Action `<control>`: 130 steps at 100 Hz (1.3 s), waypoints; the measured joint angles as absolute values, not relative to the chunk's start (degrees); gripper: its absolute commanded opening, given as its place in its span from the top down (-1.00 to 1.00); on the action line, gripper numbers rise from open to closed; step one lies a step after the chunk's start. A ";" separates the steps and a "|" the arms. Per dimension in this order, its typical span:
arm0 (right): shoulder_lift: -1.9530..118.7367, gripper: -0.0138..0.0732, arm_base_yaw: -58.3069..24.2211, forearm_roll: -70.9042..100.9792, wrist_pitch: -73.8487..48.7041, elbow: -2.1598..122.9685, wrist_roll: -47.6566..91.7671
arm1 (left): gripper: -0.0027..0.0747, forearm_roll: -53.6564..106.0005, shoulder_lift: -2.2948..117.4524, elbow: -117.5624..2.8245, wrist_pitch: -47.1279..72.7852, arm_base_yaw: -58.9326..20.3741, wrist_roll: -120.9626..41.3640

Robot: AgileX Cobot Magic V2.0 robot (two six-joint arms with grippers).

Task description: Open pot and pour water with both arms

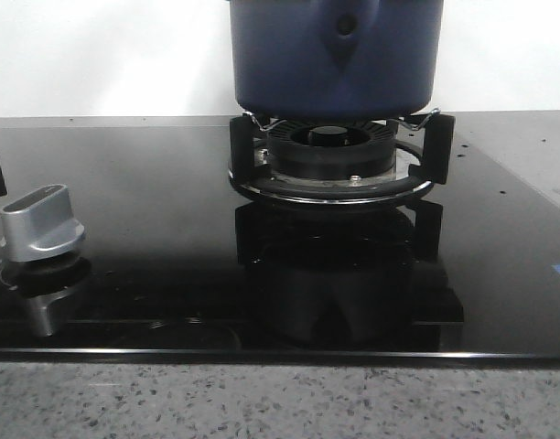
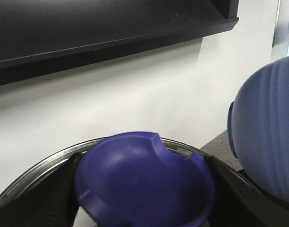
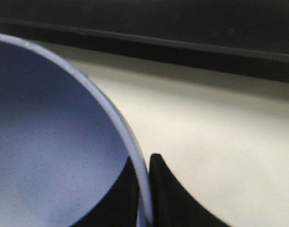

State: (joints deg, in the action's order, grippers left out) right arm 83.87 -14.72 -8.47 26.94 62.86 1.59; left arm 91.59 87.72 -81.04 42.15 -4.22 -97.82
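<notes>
A speckled grey tabletop [image 1: 262, 402] runs along the near edge of the front view, and on it lies a glossy black glass cooktop [image 1: 152, 229]. At about eight o'clock on the glass stands a silver control knob [image 1: 40, 224], mirrored in the surface below it. Farther back, just right of centre, sits the black burner [image 1: 330, 151] inside its ring and dark pan supports [image 1: 440, 142]. The pot [image 1: 335, 55] — dark navy, with a teardrop bracket and a dark hole on its front — rests on those supports at twelve o'clock, its upper part cut off by the frame edge. A white wall [image 1: 97, 55] closes the scene behind.

In the left wrist view, the left gripper [image 2: 144, 208] is closed around a rounded blue knob [image 2: 144, 184] set on a glass lid with a metal rim [image 2: 36, 172]; the dark fingers [image 2: 229, 189] press in from either side. A paler blue ribbed vessel [image 2: 267, 127] shows at three o'clock.

In the right wrist view, the right gripper [image 3: 144, 198] pinches the pale rim of a blue bowl [image 3: 50, 142] — one dark finger inside the wall, the other outside.
</notes>
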 measured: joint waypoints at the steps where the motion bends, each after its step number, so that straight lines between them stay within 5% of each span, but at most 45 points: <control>1: 83.87 0.79 -14.72 -8.47 27.63 62.73 1.59 | -0.01 91.59 87.72 -81.04 42.15 -4.22 -97.82; 71: 87.65 0.79 -14.72 -8.70 60.00 55.93 1.69 | -0.01 91.59 87.72 -81.04 42.15 -4.22 -97.82; 130: 87.65 0.79 -14.72 -8.70 63.88 55.93 1.71 | -0.01 91.59 87.72 -81.04 42.15 -4.22 -97.82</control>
